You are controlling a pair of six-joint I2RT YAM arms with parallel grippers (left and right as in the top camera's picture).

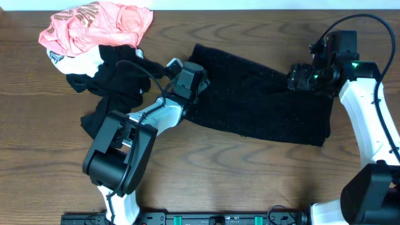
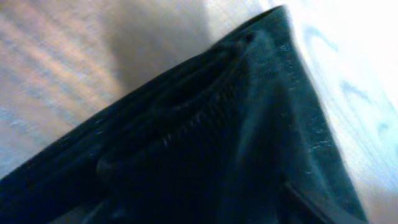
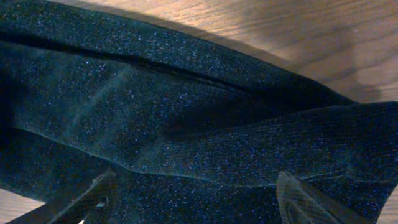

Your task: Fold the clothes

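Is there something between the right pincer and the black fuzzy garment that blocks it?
No, nothing visible does. The right pincer is open directly above the black fuzzy garment, at its far right corner; only that fabric shows beneath it.

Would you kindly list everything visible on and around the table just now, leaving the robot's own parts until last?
Large black fuzzy knit garment: one, black, spread across the table's middle.
Smaller smooth black garment: one, black, crumpled at the left.
Salmon-pink garment: one, pink, bunched at the far left.
White fabric piece: one, white, under the pink garment's edge.
Wooden table: one, brown, beneath everything.
Left gripper: one, black, at the knit garment's left end; open or shut unclear.
Right gripper: one, black, at the knit garment's far right edge, open.
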